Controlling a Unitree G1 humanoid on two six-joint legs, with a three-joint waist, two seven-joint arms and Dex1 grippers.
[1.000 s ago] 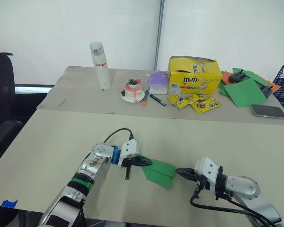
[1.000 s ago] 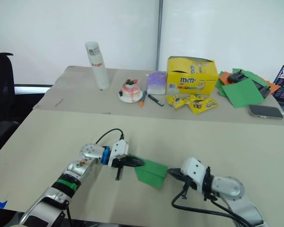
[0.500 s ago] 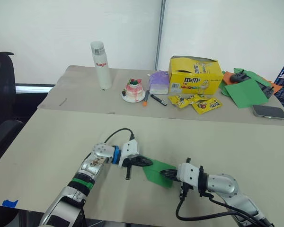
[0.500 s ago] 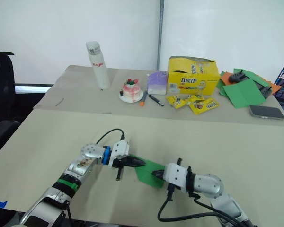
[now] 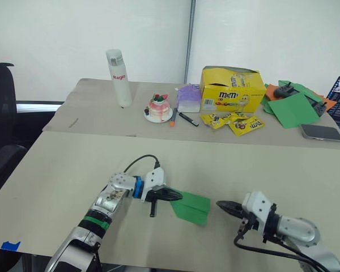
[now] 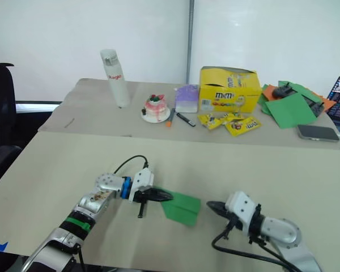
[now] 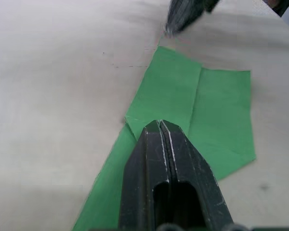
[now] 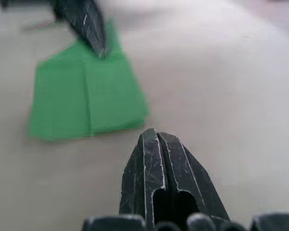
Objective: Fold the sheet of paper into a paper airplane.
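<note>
Left gripper [image 5: 174, 196]: I'm pressing it closed onto the paper [image 5: 191, 208], pinning it to the bench [image 5: 73, 170].
Right gripper [image 5: 222, 204]: I'm holding it closed, empty, just right of the paper.

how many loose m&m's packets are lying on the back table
3, as far as shows: yellow packets clustered on the back table in front of the yellow M&M's box, overlapping one another. More may be hidden under them or inside the box.

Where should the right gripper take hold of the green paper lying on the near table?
Probably the free edge facing the right gripper. The green paper lies flat, and the left gripper pins its opposite end with shut jaws. Come in low from the robot's right; that edge seems to sit flush on the table, so it may need lifting first.
</note>
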